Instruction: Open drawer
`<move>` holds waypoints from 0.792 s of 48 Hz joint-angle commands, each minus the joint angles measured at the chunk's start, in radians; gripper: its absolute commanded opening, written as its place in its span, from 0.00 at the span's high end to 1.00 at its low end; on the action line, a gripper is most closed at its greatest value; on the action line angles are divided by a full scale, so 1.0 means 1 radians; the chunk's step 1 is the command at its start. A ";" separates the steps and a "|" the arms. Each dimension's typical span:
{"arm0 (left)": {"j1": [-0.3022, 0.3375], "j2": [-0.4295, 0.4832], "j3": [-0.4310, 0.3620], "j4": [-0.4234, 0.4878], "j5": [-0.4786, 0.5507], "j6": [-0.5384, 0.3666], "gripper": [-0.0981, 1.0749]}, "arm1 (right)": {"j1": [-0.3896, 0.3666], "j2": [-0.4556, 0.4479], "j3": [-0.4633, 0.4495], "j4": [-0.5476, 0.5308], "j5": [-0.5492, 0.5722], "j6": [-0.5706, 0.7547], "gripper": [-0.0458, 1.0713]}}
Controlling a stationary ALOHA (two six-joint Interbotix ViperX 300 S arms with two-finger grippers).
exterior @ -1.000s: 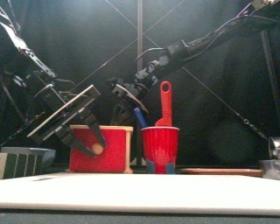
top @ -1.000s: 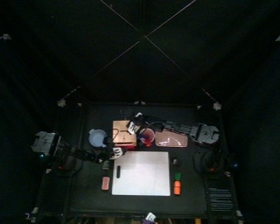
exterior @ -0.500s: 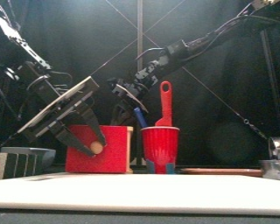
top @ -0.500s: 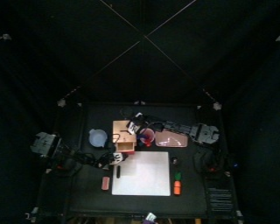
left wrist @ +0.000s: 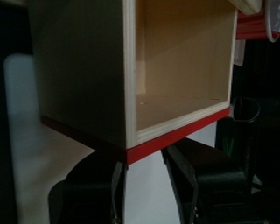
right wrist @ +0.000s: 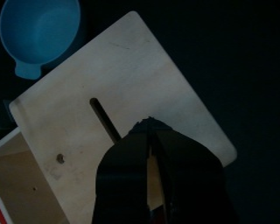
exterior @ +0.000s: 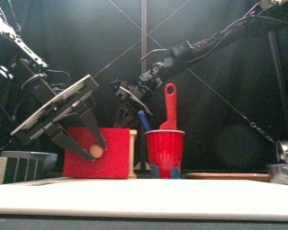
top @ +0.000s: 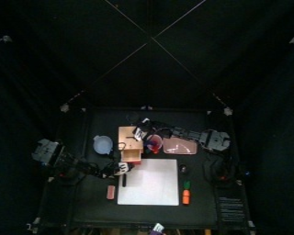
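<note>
The drawer unit (top: 131, 142) is a small tan wooden box. Its drawer has a red front (exterior: 104, 160) with a pale knob (exterior: 96, 153). My left gripper (exterior: 86, 144) is shut on that knob. The left wrist view shows the drawer (left wrist: 178, 70) slid out, its tan inside bare, with my left gripper (left wrist: 150, 168) below the red front edge. My right gripper (right wrist: 150, 140) is shut, and its tip rests on the unit's tan top (right wrist: 119, 79). It also shows in the top view (top: 146, 138).
A large white sheet (top: 150, 181) lies in front of the unit. A red cup (exterior: 165, 148) with a red spatula (exterior: 171, 99) stands right of the drawer. A blue bowl (top: 103, 144) is left of the unit. An orange object (top: 186, 195) lies beside the sheet.
The red drawer front has come toward the table's front edge with my left gripper on its knob. The right gripper has stayed on the unit's top.
</note>
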 commanded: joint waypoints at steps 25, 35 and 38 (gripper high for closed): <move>-0.006 -0.015 -0.017 0.006 -0.012 0.005 0.19 | -0.002 -0.008 0.003 -0.002 0.011 -0.002 0.94; -0.006 -0.029 -0.017 0.015 -0.012 0.009 0.17 | 0.000 -0.008 0.008 -0.003 0.011 -0.002 0.94; -0.009 -0.041 -0.011 0.025 -0.012 0.011 0.17 | 0.000 -0.008 0.008 -0.003 0.011 -0.002 0.94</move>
